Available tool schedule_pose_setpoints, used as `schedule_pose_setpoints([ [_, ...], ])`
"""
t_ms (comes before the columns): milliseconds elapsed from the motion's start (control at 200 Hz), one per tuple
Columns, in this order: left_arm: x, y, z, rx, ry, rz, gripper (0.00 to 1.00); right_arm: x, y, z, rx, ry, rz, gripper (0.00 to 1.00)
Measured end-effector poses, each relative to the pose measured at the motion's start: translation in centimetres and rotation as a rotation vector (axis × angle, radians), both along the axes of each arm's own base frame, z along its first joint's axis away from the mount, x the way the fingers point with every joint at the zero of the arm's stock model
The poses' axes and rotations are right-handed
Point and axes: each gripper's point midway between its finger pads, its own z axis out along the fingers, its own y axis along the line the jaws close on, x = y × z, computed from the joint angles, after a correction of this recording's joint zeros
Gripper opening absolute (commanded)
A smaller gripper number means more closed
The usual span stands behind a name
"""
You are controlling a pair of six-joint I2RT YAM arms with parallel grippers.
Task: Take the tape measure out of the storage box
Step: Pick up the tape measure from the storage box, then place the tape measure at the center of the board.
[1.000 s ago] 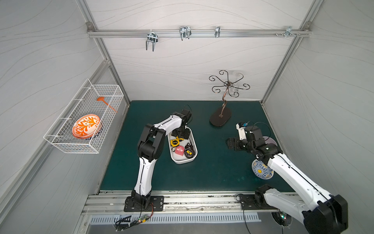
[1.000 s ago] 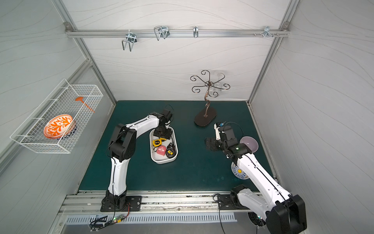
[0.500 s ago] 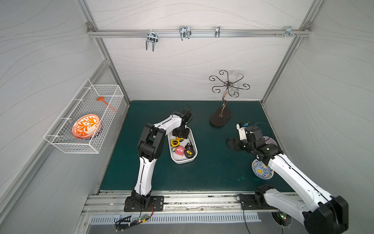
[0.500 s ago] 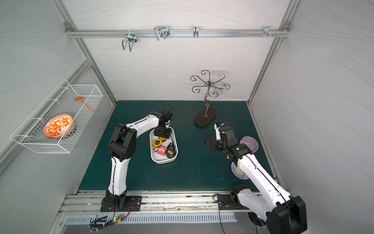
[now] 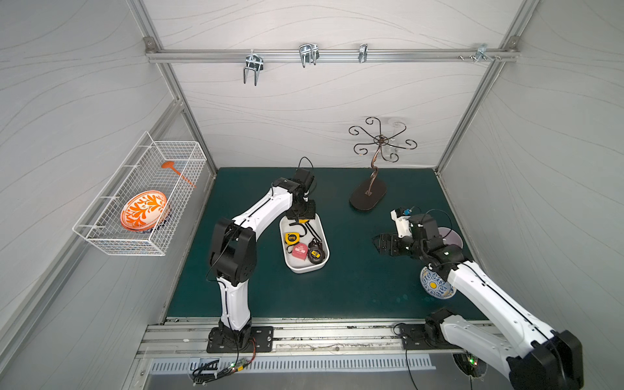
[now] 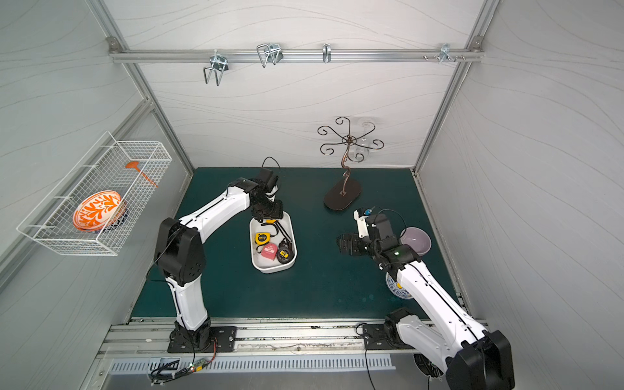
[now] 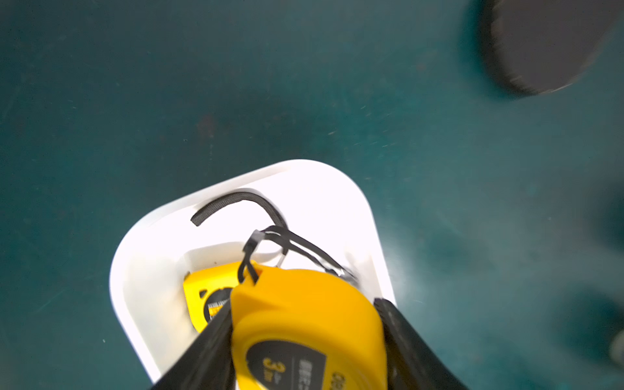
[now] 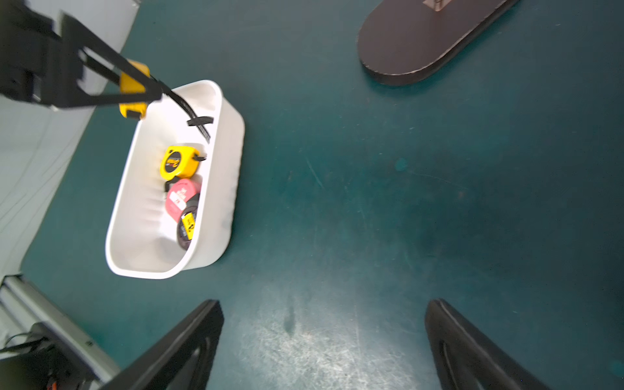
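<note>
A white wire basket (image 5: 128,244) hangs on the left wall, with an orange-patterned plate (image 5: 144,210) leaning inside it. Further in, the left arm reaches over the green table (image 5: 337,297). The left hand (image 7: 304,305) pinches a yellow tape measure (image 7: 304,337) by its narrow edges. The tape measure hangs lifted over the far end of the storage box (image 5: 305,271), above the rim and clear of the floor of the box. Its black wrist strap (image 7: 233,199) trails down into that end.

Three more things lie in the box, towards the near end. A second yellow tape measure (image 5: 291,238) lies about midway. Then come a pink tape measure (image 5: 299,251) and a black tape measure (image 5: 315,255), side by side.

Right of the box, at the back, stands a dark metal hook stand (image 5: 368,199) on an oval base. The right hand (image 8: 324,305) hovers over bare table well apart from the box, its fingers spread wide and holding nothing. Beside that arm sit a pale purple bowl (image 6: 417,239) and a blue-patterned bowl (image 5: 434,287), the latter partly hidden by the arm.
</note>
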Motion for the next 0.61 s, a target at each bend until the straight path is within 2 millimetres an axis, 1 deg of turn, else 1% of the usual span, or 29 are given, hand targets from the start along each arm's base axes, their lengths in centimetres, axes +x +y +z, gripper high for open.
schedule_pose_setpoints([
  [60, -0.4, -0.2, 1.3, -0.046, -0.013, 0.035, 0.0, -0.2, 0.7, 0.2, 0.019, -0.008, 0.022, 0.99],
  [125, -0.9, -0.4, 2.3, -0.084, -0.018, 0.074, 0.0, -0.5, 1.5, 0.5, 0.043, -0.019, 0.041, 0.99],
  [250, -1.8, -1.0, 3.4, -0.165, -0.018, 0.165, 0.0, -1.0, 3.2, 1.5, 0.098, -0.059, 0.083, 0.99],
  [355, -2.9, -2.0, 4.2, -0.234, -0.015, 0.238, 0.0, -1.5, 4.9, 2.4, 0.144, -0.091, 0.126, 0.99],
  [415, -3.4, -2.9, 4.7, -0.282, -0.009, 0.276, 0.0, -1.9, 5.8, 3.0, 0.17, -0.108, 0.151, 0.99],
  [500, -3.8, -4.8, 5.4, -0.353, 0.0, 0.31, 0.0, -2.4, 7.0, 3.8, 0.202, -0.132, 0.181, 0.99],
  [605, -4.2, -7.0, 6.2, -0.425, 0.014, 0.332, 0.0, -2.8, 7.7, 4.6, 0.227, -0.157, 0.196, 0.99],
])
